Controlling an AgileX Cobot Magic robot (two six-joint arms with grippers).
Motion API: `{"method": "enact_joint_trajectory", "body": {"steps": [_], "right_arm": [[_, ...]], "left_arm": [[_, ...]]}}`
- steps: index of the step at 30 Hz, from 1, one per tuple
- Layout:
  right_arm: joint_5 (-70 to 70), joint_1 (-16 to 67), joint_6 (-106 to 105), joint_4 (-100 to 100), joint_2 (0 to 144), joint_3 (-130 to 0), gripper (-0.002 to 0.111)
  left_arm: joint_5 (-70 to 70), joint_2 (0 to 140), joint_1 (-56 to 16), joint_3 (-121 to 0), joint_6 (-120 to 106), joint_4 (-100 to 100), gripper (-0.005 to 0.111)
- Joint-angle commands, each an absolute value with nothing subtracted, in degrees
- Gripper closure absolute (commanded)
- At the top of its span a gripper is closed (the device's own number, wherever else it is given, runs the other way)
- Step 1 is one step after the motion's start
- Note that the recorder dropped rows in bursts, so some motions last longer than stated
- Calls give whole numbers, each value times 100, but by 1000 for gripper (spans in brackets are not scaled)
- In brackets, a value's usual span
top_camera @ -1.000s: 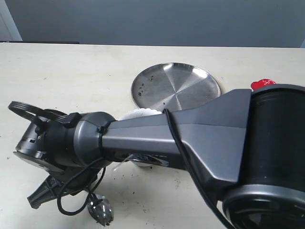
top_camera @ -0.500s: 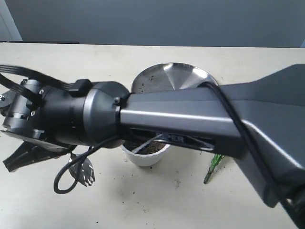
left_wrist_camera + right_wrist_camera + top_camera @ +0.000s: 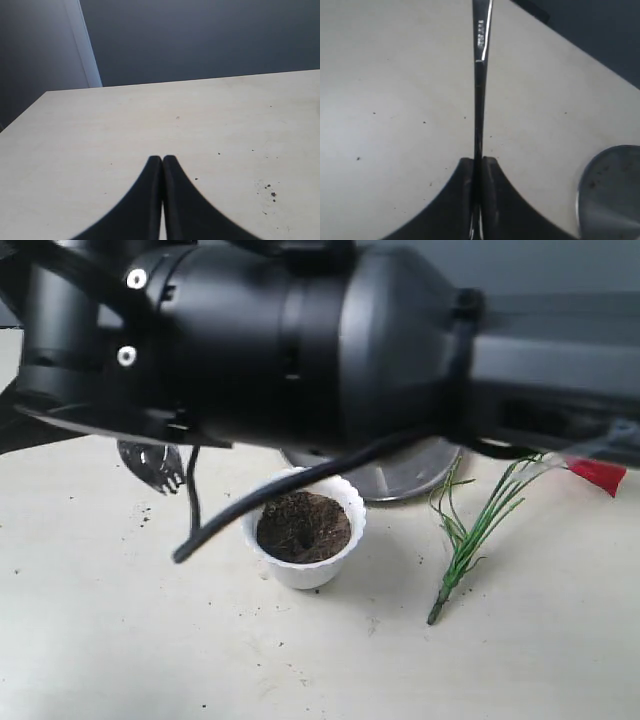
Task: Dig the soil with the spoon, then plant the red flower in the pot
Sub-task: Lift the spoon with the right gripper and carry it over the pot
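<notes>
The soil (image 3: 303, 525), dimpled at centre, is seen filling the pot (image 3: 305, 572) at lower centre of the ext. view, w/ the red flower (image 3: 478, 532) laid flat on the table (image 3: 100, 640) to the right of it. The spoon (image 3: 479, 75) is clamped by its handle betw. the fingers of the right gripper (image 3: 479, 161), its bowl seen at centre-left of that ext. view; the left gripper (image 3: 162, 159) is pressed closed on nothing.
</notes>
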State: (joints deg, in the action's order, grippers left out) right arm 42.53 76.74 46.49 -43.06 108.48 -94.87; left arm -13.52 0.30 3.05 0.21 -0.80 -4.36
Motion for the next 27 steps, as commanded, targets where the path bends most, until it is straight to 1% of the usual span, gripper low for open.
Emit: {"method": "enact_joint_trajectory", "body": {"steps": [1,5,9,13,16,19,23,27], "right_arm": [[4266,7670,5212,-5084,10221,-8751,109],[4192,7670,5929,-5737,9692,-7870,109],[4121,7670,6988,-6846,9188,-6871,109],[3977,7670,8765,-8414,8756,-5859,109],[3908,7659,10009,-9385,8694,-5328,109],[3826,7584,10705,-9967,8804,-5029,109],[3081,7080,11040,-9995,9269,-4943,109],[2832,6853,11312,-9995,9585,-4943,109]], "left_arm": [[-1321,0,270,0,-58,-403,106],[-1332,0,270,0,-58,-403,106],[-1332,0,270,0,-58,-403,106],[-1332,0,270,0,-58,-403,106],[-1332,0,270,0,-58,-403,106],[-1332,0,270,0,-58,-403,106],[-1332,0,270,0,-58,-403,106],[-1332,0,270,0,-58,-403,106]]}}
